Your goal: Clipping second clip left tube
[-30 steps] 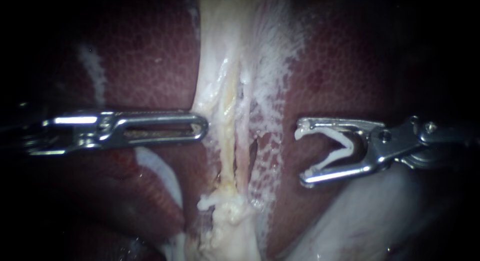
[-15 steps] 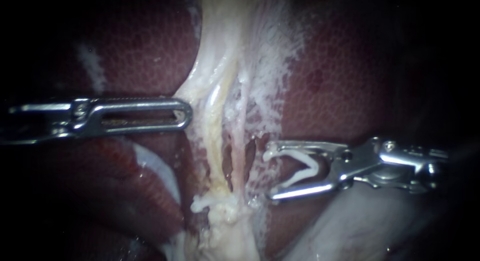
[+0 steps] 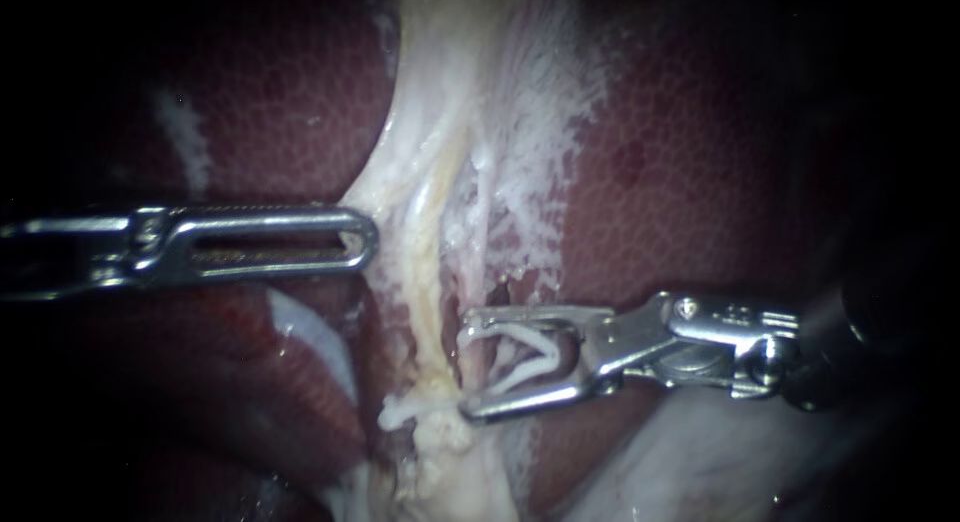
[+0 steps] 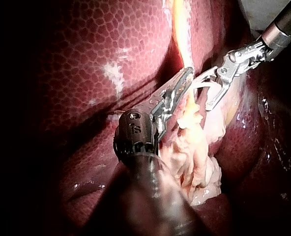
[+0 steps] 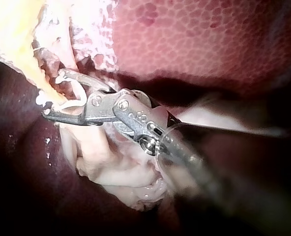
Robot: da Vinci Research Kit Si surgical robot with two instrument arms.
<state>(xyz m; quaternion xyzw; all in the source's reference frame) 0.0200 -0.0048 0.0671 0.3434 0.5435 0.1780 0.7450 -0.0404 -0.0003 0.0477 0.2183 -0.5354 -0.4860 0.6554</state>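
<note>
Two thin tubes run down the pale tissue band between the liver lobes: a yellowish left tube [image 3: 432, 292] and a pinkish right tube [image 3: 486, 232]. A white clip [image 3: 398, 413] lies across the band's lower end. My left instrument [image 3: 362, 240] is shut on the band's left edge, which is stretched leftward; the left wrist view shows these jaws [image 4: 180, 86] on the pale tissue. My right instrument [image 3: 467, 370] has open jaws with a white V-shaped clip [image 3: 520, 357] seated in them. The jaws straddle the pinkish tube, and their tips reach the yellowish tube's right side [image 5: 52, 93].
Dark red liver [image 3: 700, 132] lies on both sides of the band. A pale smooth bulge [image 3: 700, 462] sits under my right instrument's shaft. Ragged whitish tissue [image 3: 450, 462] hangs below the clip. The left wrist view shows my right instrument [image 4: 201, 96] just ahead of my left jaws.
My right instrument has moved left and down, bringing its open clip-loaded jaws from the liver onto the tubes. My left instrument has drawn the band's edge to the left.
</note>
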